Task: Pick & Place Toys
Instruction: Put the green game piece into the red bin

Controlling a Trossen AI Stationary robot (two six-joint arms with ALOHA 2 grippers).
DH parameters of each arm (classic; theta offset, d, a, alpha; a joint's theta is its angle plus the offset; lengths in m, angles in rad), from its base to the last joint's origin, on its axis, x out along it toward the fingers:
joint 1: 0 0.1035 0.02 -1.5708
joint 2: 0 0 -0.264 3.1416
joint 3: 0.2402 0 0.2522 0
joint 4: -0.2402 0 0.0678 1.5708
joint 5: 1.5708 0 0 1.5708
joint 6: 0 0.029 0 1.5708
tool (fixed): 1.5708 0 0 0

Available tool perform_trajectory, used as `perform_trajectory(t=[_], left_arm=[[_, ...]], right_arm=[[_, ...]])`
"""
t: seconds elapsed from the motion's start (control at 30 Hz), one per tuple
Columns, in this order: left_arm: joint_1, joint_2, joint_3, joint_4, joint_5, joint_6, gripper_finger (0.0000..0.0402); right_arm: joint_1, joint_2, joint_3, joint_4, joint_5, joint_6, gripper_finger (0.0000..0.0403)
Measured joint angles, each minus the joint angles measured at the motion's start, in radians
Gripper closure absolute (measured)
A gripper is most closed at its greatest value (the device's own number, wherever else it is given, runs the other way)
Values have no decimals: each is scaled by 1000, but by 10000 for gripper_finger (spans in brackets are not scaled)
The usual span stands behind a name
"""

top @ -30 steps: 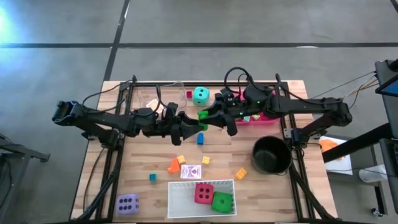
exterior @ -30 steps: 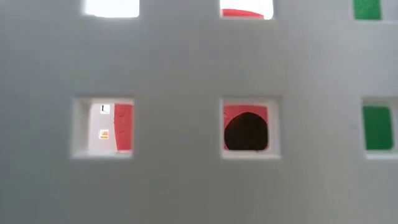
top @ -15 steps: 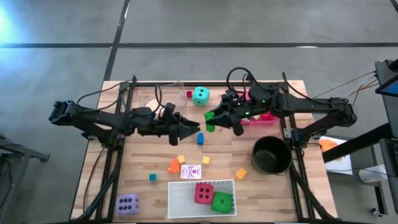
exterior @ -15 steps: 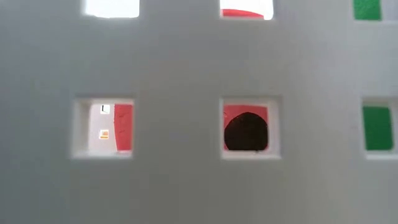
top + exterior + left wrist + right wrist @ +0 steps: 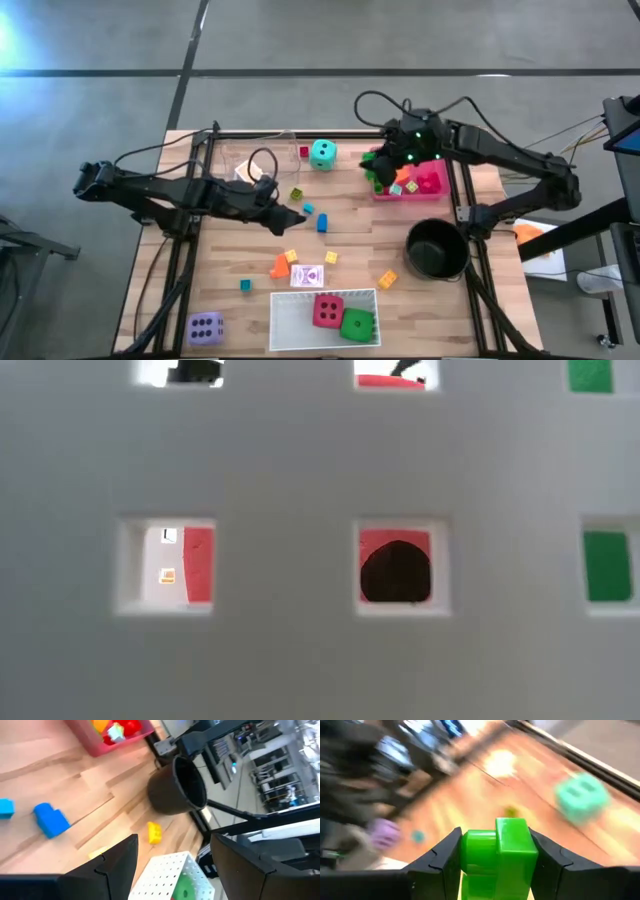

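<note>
The wooden tabletop (image 5: 400, 240) carries everything. At its near edge a white perforated tray (image 5: 290, 318) holds the red die (image 5: 327, 311) and the green die (image 5: 356, 324) side by side. A black round pot (image 5: 436, 249) stands on the right side, and a pink tray (image 5: 432, 190) with several small blocks lies beyond it near the far edge. The teal die (image 5: 322, 154) sits by the far edge, the purple die (image 5: 205, 327) at the near left corner.

The right hand (image 5: 495, 851) hovers at the pink tray's left edge, its fingers closed on a green block (image 5: 497, 855). The left hand (image 5: 172, 852) hangs over the middle of the tabletop with its fingers spread wide and nothing between them. Just beside it lie two blue blocks (image 5: 321, 222). A playing card (image 5: 313, 275) lies near the white tray, with orange and yellow blocks (image 5: 284, 263) close by.
</note>
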State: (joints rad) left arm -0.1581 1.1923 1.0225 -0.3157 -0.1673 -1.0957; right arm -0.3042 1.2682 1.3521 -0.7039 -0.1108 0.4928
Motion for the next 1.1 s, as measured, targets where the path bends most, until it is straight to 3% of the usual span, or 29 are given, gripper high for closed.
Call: perform_trajectory(t=[0.17,0.33,0.77,1.1], left_arm=[[0,0,0,-18,0,-6,152],[0,0,0,-21,0,-6,152],[-4,0,0,-22,0,-17,152],[-4,0,0,-22,0,-32,152]], right_arm=[[-121,19,-23,-231,111,-46,242],[-252,56,-100,-319,116,-51,242],[-357,89,-425,-242,115,12,242],[-358,90,-529,-87,169,77,242]])
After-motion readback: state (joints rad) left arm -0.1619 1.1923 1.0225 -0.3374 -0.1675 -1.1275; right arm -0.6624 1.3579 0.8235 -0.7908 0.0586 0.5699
